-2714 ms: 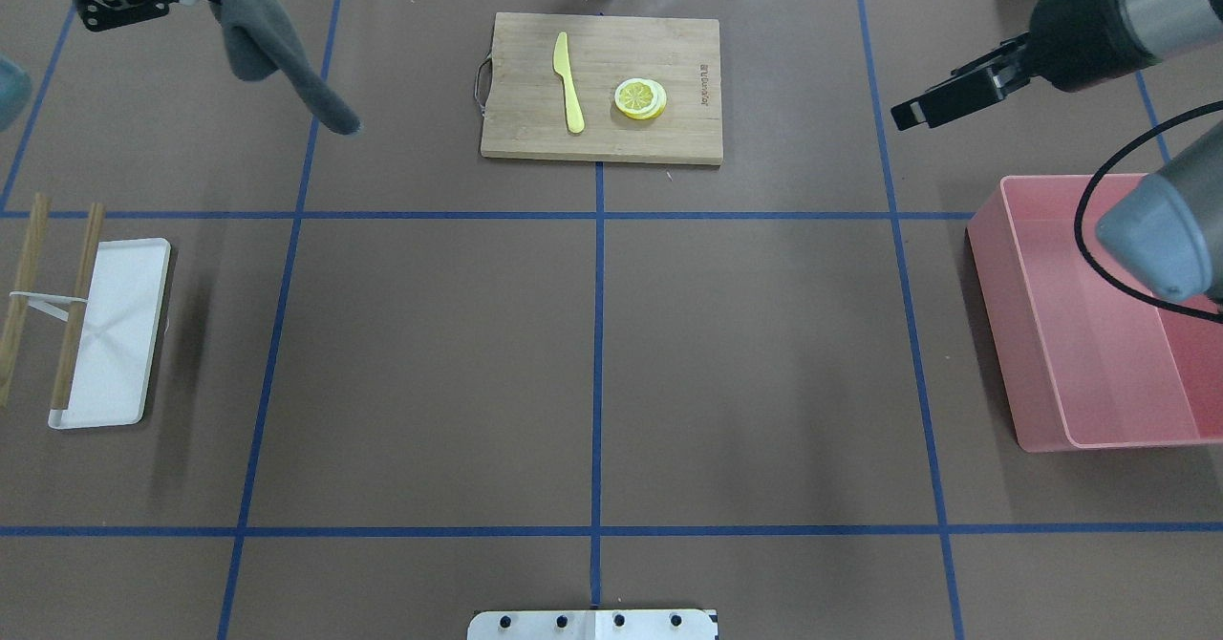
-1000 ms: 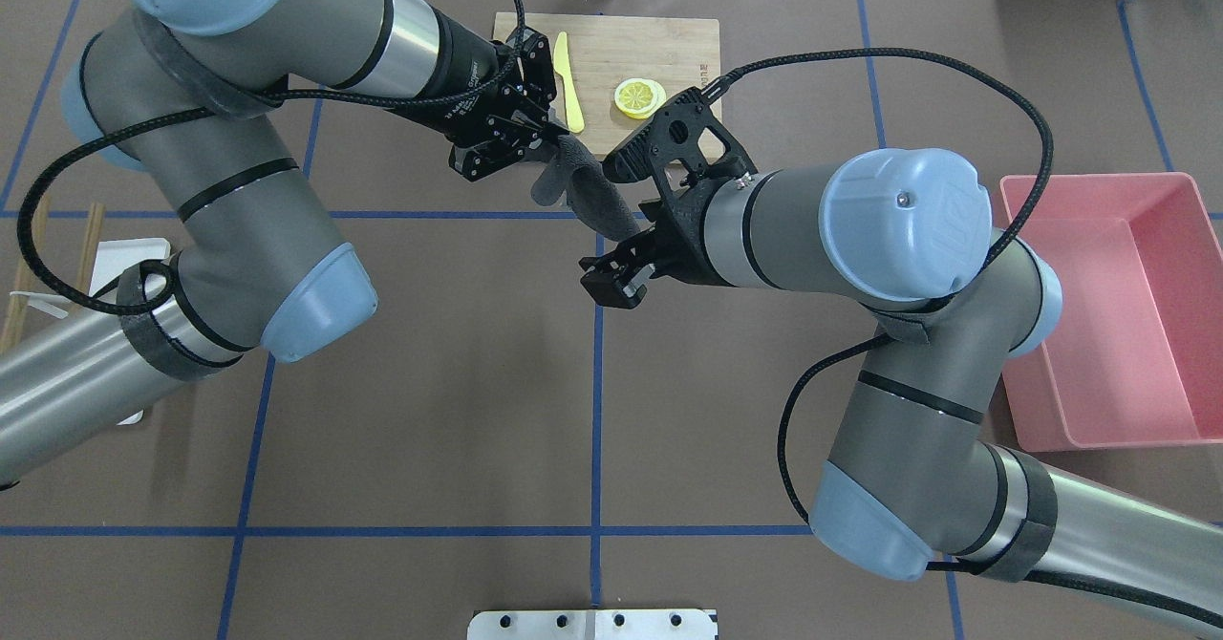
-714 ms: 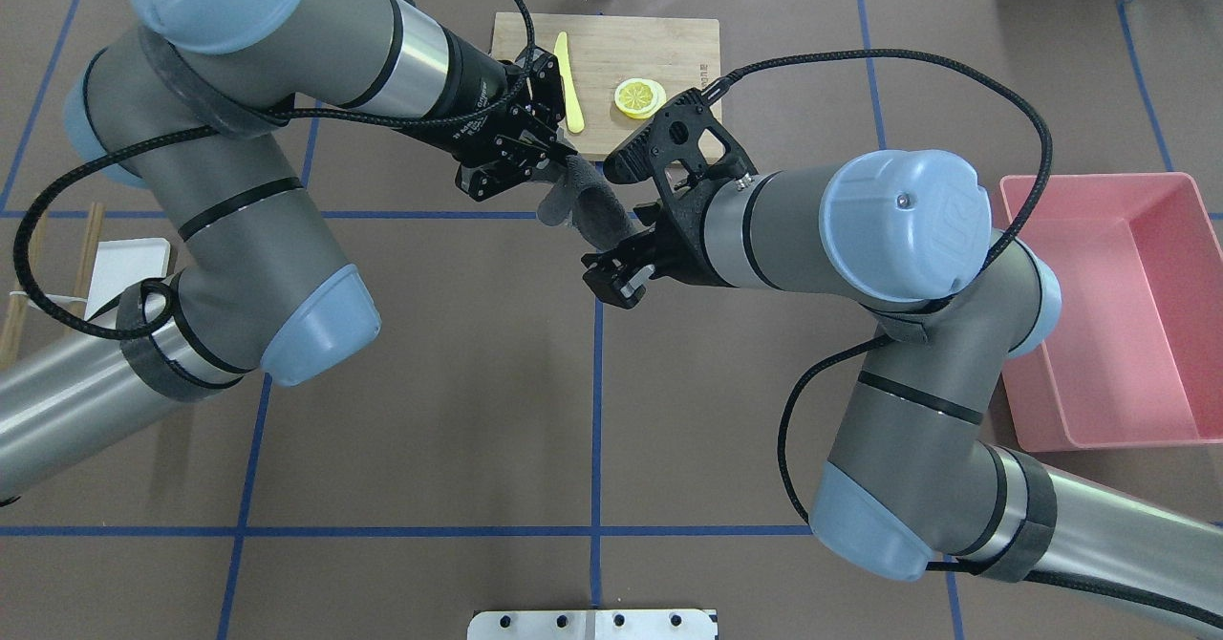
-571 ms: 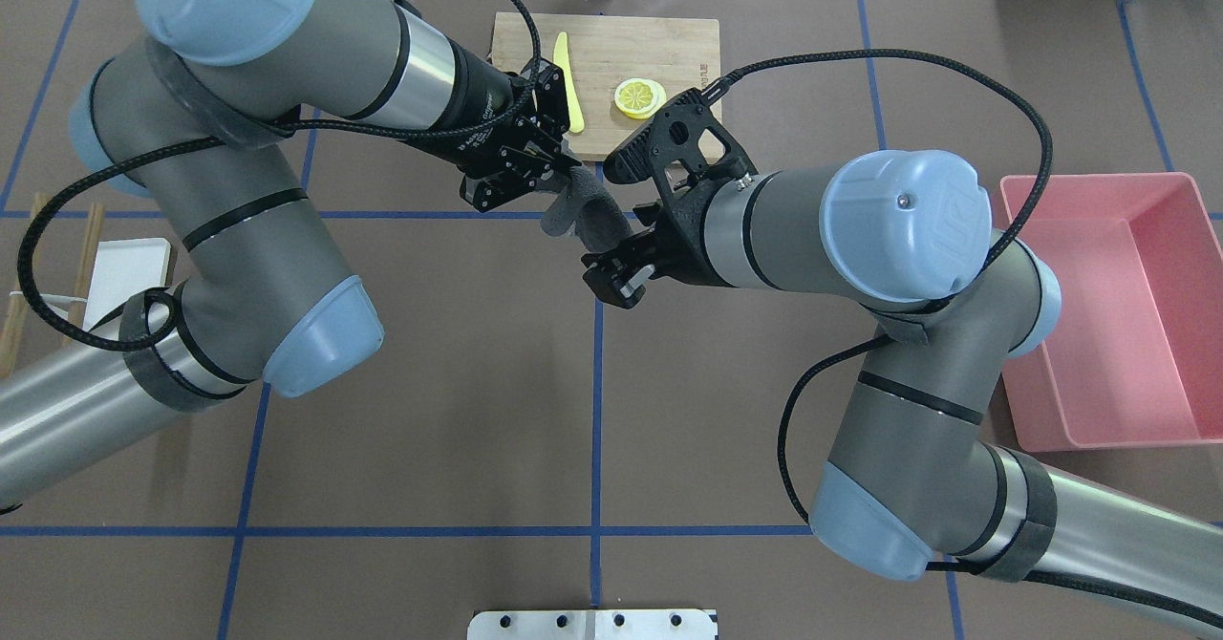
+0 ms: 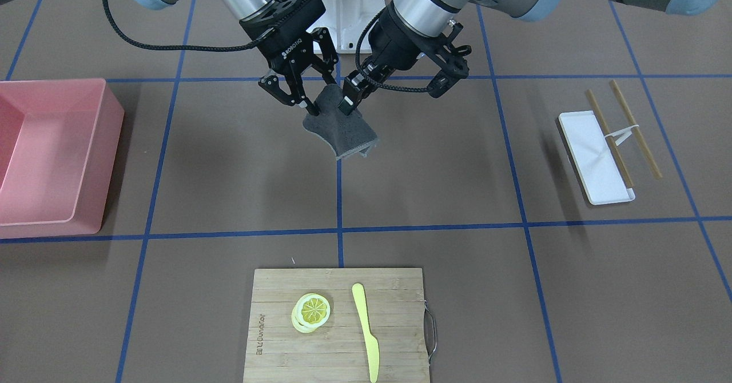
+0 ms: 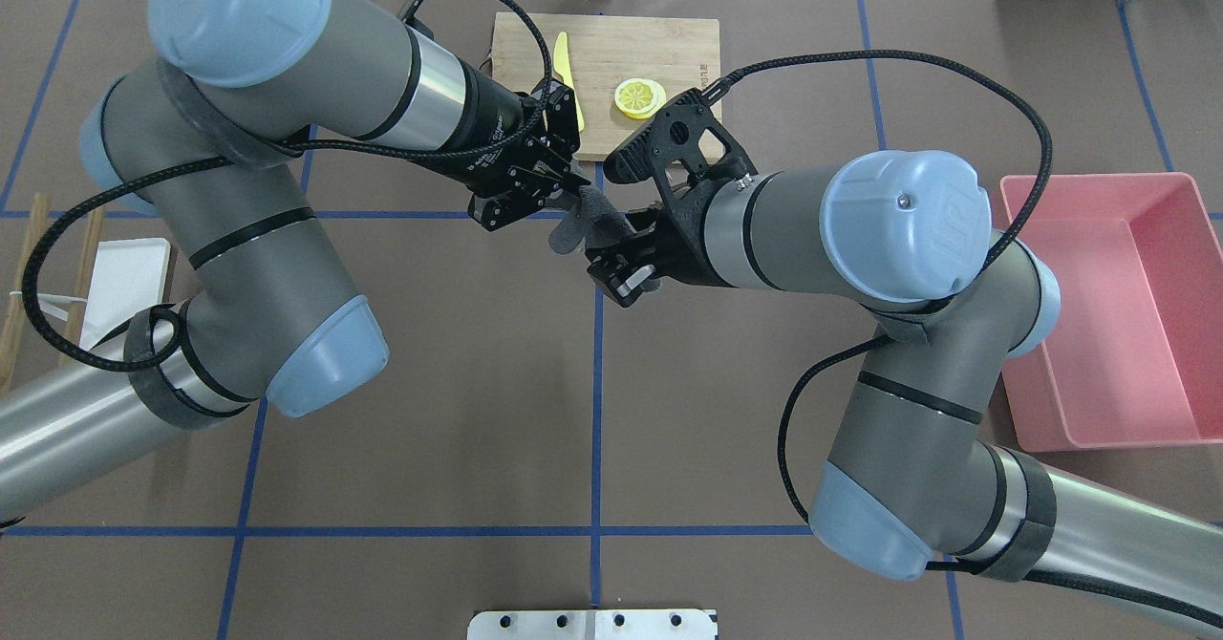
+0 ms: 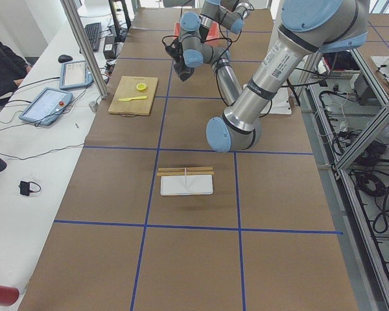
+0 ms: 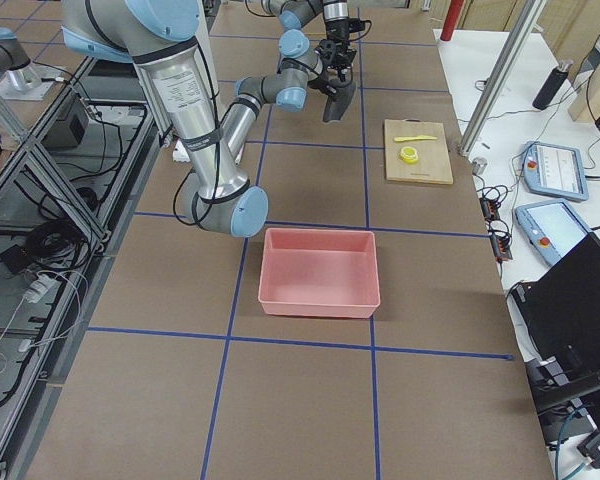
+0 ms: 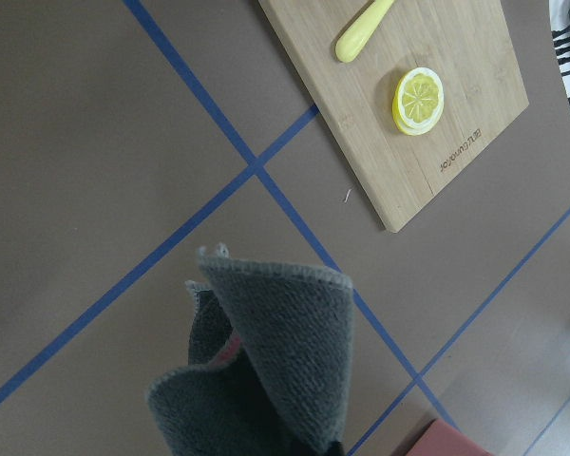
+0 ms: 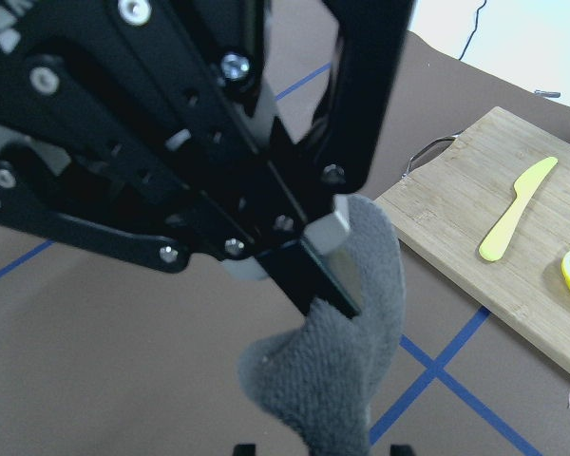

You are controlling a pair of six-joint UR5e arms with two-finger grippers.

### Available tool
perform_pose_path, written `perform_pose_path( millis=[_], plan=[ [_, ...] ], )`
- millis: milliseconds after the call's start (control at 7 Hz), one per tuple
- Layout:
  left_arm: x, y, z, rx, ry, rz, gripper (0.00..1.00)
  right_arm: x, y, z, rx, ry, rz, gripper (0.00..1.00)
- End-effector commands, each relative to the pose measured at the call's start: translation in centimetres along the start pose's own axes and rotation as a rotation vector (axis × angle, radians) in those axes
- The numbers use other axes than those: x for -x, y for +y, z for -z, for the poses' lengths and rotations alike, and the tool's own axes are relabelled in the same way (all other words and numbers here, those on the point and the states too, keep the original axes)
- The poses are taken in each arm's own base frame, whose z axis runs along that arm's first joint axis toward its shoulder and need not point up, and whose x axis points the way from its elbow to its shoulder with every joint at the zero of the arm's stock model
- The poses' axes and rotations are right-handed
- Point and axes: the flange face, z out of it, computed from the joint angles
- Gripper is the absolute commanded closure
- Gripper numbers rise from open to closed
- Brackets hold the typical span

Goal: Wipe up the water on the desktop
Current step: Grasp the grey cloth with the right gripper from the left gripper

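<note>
The desktop (image 5: 434, 166) is matte brown with blue tape lines; I see no water on it. My left gripper (image 5: 345, 104) is shut on the top of a dark grey cloth (image 5: 343, 128), which hangs folded above the table's middle. In the overhead view the left gripper (image 6: 571, 199) holds the cloth (image 6: 588, 220) in front of the cutting board. My right gripper (image 5: 296, 102) is open right beside the cloth's upper edge. It also shows in the overhead view (image 6: 621, 282). In the right wrist view the cloth (image 10: 342, 361) hangs between my open fingertips.
A wooden cutting board (image 5: 394, 291) carries a yellow knife (image 5: 365, 328) and lemon slices (image 5: 311, 311). A pink bin (image 6: 1108, 315) stands at the right edge of the overhead view. A white tray (image 5: 589, 154) with chopsticks lies on the robot's left.
Both arms came in from the table's sides to the middle. Over the last second the left gripper carried the cloth right and nearer the robot, up to the nearly still right gripper.
</note>
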Motion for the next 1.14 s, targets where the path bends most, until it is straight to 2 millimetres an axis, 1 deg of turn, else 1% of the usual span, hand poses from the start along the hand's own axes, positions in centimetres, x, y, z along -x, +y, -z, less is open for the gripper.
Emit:
perform_pose_path(
  millis=[0, 143, 429, 571, 714, 857, 1000],
  plan=[
    [0.16, -0.32, -0.21, -0.005, -0.005, 0.004, 1.00, -0.06, -0.06, 0.05, -0.002, 0.000, 0.000, 0.96],
    [0.10, -0.26, -0.18, -0.004, -0.004, 0.003, 1.00, -0.03, -0.08, 0.12, -0.003, -0.001, 0.000, 1.00],
    [0.16, -0.28, -0.14, -0.004, -0.004, 0.002, 0.99, -0.03, -0.09, 0.12, -0.003, -0.001, -0.021, 1.00],
    [0.23, -0.39, -0.24, -0.005, -0.006, -0.008, 0.09, -0.04, -0.07, 0.10, -0.002, 0.000, -0.035, 1.00],
    [0.15, -0.39, -0.06, -0.007, -0.001, -0.009, 0.02, -0.03, -0.08, 0.12, -0.003, -0.001, -0.041, 1.00],
    [0.19, -0.58, 0.06, -0.009, -0.001, -0.007, 0.02, -0.03, -0.09, 0.12, -0.003, -0.001, -0.075, 1.00],
    [0.86, -0.96, 0.41, -0.012, -0.002, -0.006, 0.02, -0.09, -0.14, 0.20, -0.004, 0.000, -0.089, 1.00]
  ],
)
